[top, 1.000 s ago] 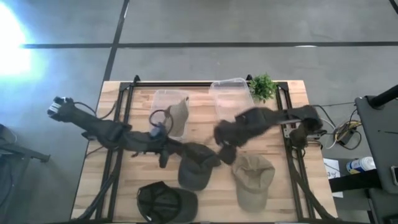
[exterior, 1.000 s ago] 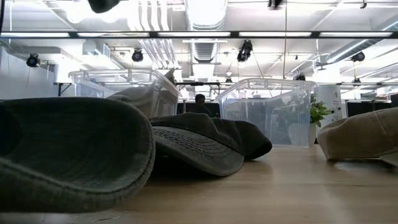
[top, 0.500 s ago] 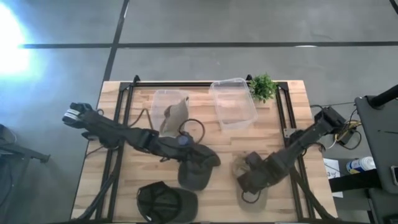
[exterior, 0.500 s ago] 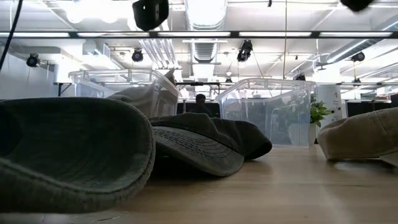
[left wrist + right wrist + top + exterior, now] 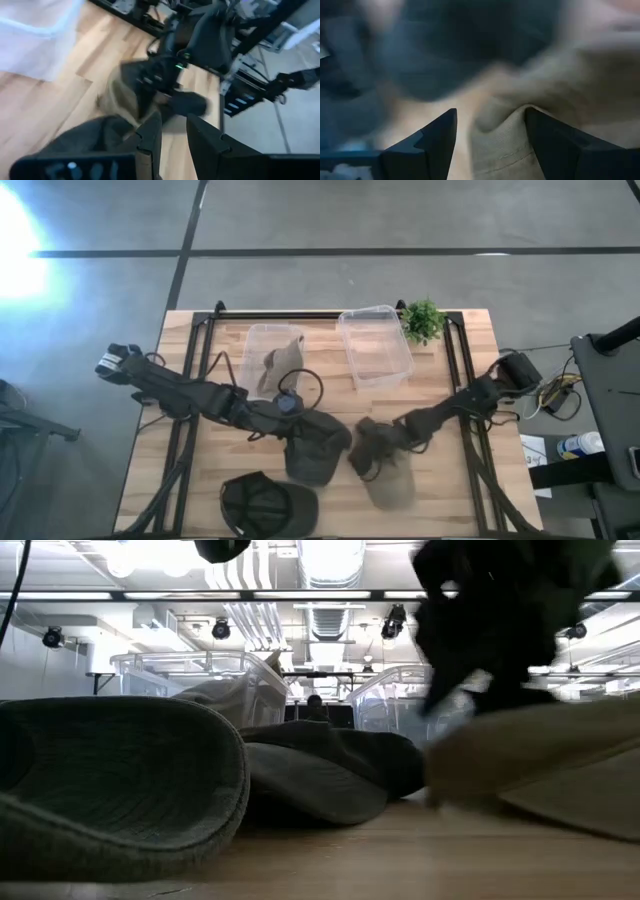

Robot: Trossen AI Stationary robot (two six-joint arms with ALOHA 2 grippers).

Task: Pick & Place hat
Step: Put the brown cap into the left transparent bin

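A tan hat (image 5: 393, 480) lies near the table's near edge, right of centre. My right gripper (image 5: 368, 458) is down on its left part, part open around a fold of it; the low view shows this gripper (image 5: 470, 690) above the blurred tan hat (image 5: 540, 765). A dark olive hat (image 5: 315, 448) rests crown up at mid-table. My left gripper (image 5: 302, 425) hovers over its far edge, open by a narrow gap (image 5: 173, 134), touching nothing. A black cap (image 5: 265, 502) lies at the near edge. Another tan hat (image 5: 283, 363) sits in the left clear bin (image 5: 255, 340). My right gripper has a raised fold of the tan hat's cloth (image 5: 502, 127) between its two parted fingers (image 5: 432, 145), coming slanting down from the table's right side. The rest of the hat (image 5: 400, 485) lies on the table below and right of the gripper.
An empty clear bin (image 5: 375, 345) stands at the far right, with a small green plant (image 5: 422, 320) beside it. Black frame rails (image 5: 195, 380) run along both table sides. The dark olive hat and the black cap crowd the table's near middle.
My right gripper has swung from over the far right bin down to the tan hat at the near edge, then toward the table's left, dragging the hat's left part with it. My left gripper has moved right, over the dark olive hat.
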